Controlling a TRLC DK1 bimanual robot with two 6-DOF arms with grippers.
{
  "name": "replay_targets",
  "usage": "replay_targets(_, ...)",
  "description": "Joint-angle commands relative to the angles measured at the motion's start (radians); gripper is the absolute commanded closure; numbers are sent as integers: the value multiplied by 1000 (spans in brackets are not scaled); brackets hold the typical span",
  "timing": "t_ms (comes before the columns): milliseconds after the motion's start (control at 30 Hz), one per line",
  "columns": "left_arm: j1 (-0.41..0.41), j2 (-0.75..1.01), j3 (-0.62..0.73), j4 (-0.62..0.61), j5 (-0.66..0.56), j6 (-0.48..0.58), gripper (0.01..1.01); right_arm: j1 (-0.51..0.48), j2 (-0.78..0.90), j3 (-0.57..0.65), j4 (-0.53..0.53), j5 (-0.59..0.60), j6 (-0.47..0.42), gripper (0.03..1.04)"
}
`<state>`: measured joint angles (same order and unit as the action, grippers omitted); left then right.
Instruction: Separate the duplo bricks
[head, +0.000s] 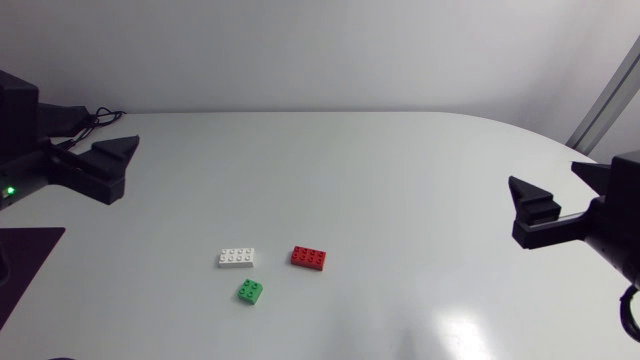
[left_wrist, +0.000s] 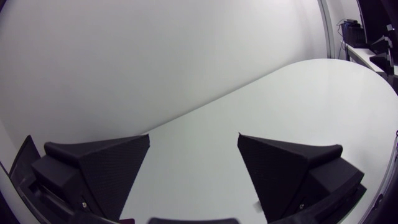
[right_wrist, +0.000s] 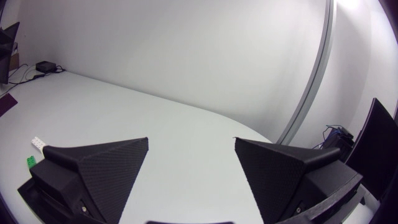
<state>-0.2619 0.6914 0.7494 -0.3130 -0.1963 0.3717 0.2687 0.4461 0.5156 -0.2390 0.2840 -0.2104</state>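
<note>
One white brick (head: 236, 257), one red (head: 310, 258), one green (head: 250, 291), seemingly apart.

The desk (head: 400, 170) is white and smooth, and its far corner on the right side is rounded. A soft patch of light (head: 462, 332) reflects on the near part of it. Behind the desk stands a plain pale grey wall (head: 320, 50). A light grey vertical strip (head: 608, 100) goes up beside the rounded corner. At the far left corner of the desk lie some black cables (head: 98, 117). The light is even and gives only weak shadows.
</note>
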Motion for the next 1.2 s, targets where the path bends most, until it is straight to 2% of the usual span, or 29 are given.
replay_targets(0, 10, -55, -58, 6, -11, -14, 43, 6, -40, -25, -11, 32, -50, 62)
replay_targets(133, 13, -148, -111, 3, -12, -20, 43, 7, -83, -42, -16, 70, -81, 62)
replay_targets(367, 35, -343, -188, -78, -15, -17, 43, 7, -211, -97, -57, 110, -122, 62)
replay_targets(567, 95, -512, -269, -143, -15, 4, 43, 6, -346, -170, -75, 132, -195, 62)
replay_targets(800, 141, -684, -343, -190, -12, 35, 43, -40, -403, -195, -100, 130, -201, 62)
replay_targets(933, 150, -704, -355, -216, -12, 58, 43, -48, -446, -213, -97, 121, -204, 62)
replay_targets(1167, 159, -707, -381, -193, -11, 64, 43, -60, -454, -249, -74, 118, -199, 62)
